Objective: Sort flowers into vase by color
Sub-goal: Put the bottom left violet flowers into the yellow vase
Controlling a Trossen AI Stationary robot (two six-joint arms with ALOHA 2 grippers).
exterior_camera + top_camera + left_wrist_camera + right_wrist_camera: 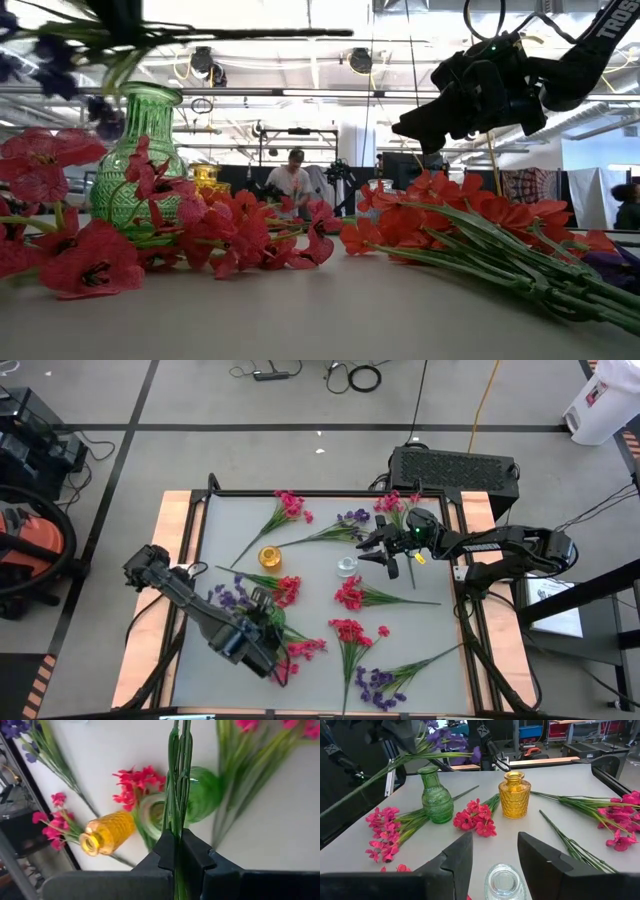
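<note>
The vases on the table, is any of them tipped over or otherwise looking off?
No. The green vase, yellow vase and small clear vase all stand upright. None holds a flower yet; the sprigs lie loose on the table, apart from one stem held by the left end effector.

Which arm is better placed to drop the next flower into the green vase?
Left: its claw is shut on a purple flower above the green vase. The right claw hangs open and empty.
</note>
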